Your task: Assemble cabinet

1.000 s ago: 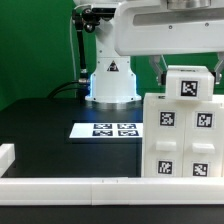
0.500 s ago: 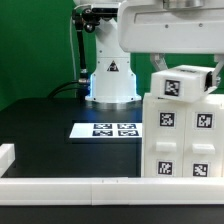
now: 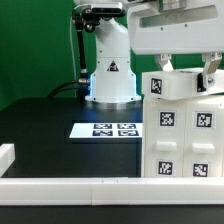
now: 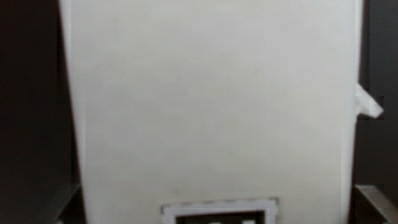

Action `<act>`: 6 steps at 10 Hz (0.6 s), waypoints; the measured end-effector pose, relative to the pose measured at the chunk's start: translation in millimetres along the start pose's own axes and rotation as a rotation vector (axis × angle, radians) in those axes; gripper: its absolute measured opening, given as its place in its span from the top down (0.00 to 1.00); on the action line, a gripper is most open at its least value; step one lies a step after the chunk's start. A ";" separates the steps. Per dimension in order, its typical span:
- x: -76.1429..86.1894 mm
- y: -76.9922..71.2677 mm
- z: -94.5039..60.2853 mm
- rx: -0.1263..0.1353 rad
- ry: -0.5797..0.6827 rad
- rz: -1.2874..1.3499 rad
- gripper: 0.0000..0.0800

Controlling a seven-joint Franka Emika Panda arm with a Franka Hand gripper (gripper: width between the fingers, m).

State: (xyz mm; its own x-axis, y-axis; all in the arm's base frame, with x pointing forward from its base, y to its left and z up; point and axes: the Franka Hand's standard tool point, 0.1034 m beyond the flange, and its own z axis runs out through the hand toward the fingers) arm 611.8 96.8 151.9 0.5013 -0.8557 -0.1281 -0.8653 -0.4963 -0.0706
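Observation:
The cabinet (image 3: 185, 145) is a tall white block with several square tags, standing on the black table at the exterior view's right. My gripper (image 3: 188, 70) is shut on a white box module (image 3: 180, 86) that sits right on top of the cabinet; I cannot tell if it rests on it. The module shows one tag (image 3: 156, 85) at its left end. In the wrist view the white module (image 4: 214, 100) fills the picture, with a tag (image 4: 222, 212) at its edge and my dark fingers (image 4: 370, 200) at either side.
The marker board (image 3: 105, 130) lies flat on the table to the left of the cabinet. The arm's white base (image 3: 112, 78) stands behind it. Low white border rails run along the front (image 3: 70, 188) and the left (image 3: 8, 155).
The held module has turned: its tag went from facing the camera to the left end. The gripper has stayed in place above the cabinet.

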 end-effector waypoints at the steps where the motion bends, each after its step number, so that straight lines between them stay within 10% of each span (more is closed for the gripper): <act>1: 0.1 -0.4 0.0 0.002 0.001 0.049 0.32; 6: 1.0 -10.2 1.2 0.100 0.004 0.607 0.32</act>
State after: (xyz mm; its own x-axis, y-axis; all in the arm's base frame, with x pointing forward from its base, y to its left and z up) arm 621.1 101.2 151.3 -0.0816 -0.9818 -0.1713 -0.9922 0.0962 -0.0789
